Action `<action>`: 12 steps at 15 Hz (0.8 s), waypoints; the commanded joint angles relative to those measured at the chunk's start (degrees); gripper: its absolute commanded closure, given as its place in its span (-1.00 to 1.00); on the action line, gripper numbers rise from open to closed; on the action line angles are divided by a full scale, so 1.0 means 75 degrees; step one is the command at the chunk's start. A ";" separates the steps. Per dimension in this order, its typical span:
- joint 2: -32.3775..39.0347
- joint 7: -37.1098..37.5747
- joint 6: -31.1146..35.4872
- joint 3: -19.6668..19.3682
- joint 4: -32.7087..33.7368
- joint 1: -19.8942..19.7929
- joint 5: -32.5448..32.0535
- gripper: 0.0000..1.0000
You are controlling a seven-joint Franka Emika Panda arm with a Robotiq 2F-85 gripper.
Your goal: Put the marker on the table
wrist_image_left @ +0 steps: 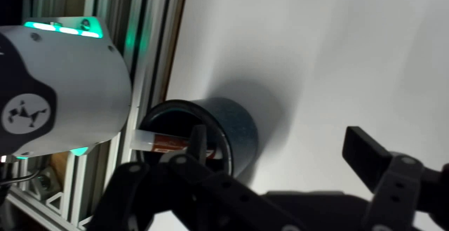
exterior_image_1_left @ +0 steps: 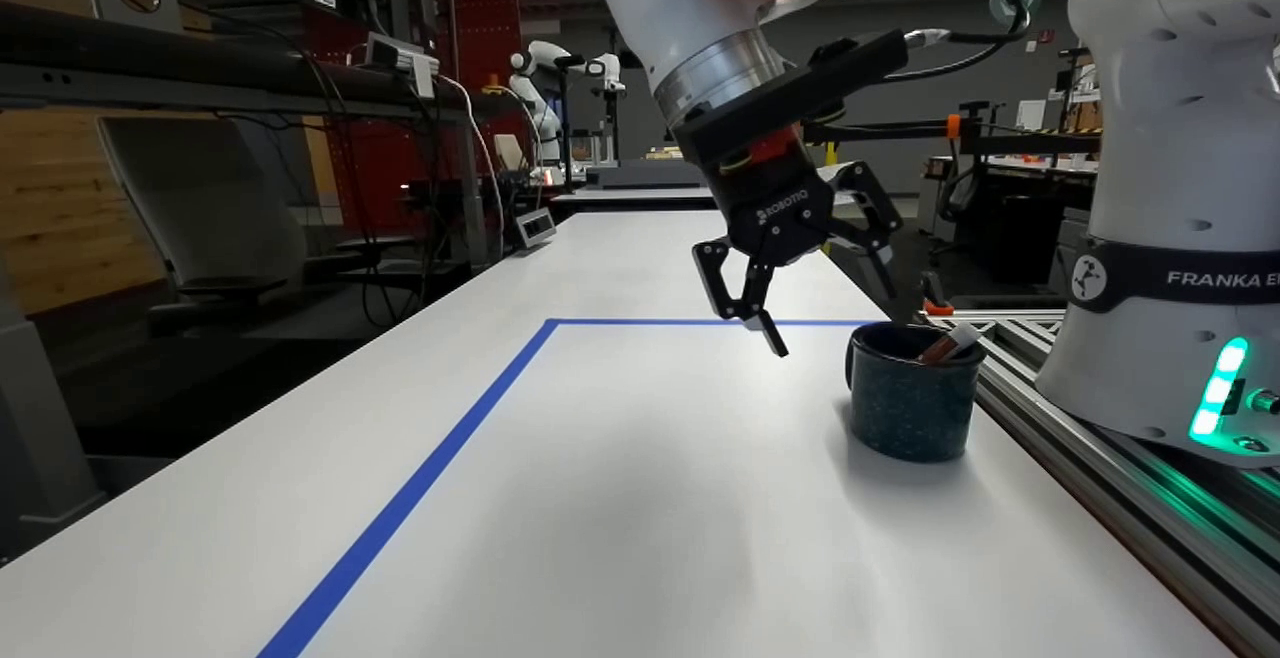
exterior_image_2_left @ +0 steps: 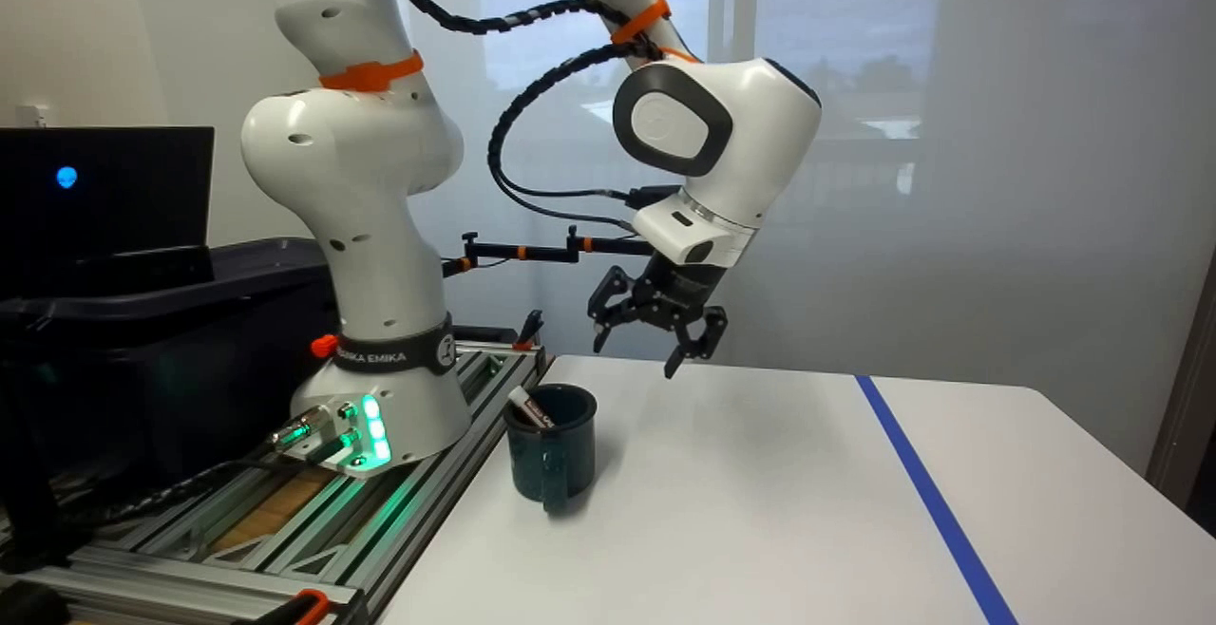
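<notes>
In the speckled dark-teal mug [exterior_image_1_left: 910,403], the red-brown marker [wrist_image_left: 170,143] leans with its long axis aslant, white end jutting past the rim toward the robot's base [exterior_image_1_left: 1130,368]. The round mug stands upright on the smooth white table [exterior_image_1_left: 600,458], beside metal rails [exterior_image_2_left: 427,501]. Above the table, the black gripper [exterior_image_1_left: 833,325] has its fingers [exterior_image_1_left: 772,334] wide apart.

Marker [exterior_image_1_left: 947,345]: red-brown barrel, white end up, tilted right inside dark cup [exterior_image_1_left: 912,406]; right side of white, blue-taped counter [exterior_image_1_left: 640,408] in an exterior view.
</notes>
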 commanded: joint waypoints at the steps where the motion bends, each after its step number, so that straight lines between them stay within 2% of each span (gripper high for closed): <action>1: -0.0246 0.0899 -0.1124 -0.0028 0.0024 -0.0115 -0.1078 -1.00; 3: -0.0187 0.1644 -0.1470 -0.0020 0.0031 -0.0208 -0.1956 -1.00; 6: -0.0093 0.1947 -0.1495 -0.0096 0.0028 -0.0235 -0.2635 -1.00; 9: -0.0004 0.2050 -0.1071 -0.0134 0.0031 -0.0179 -0.2746 -1.00; 12: 0.0017 0.1921 -0.0662 -0.0131 0.0034 -0.0110 -0.2488 -1.00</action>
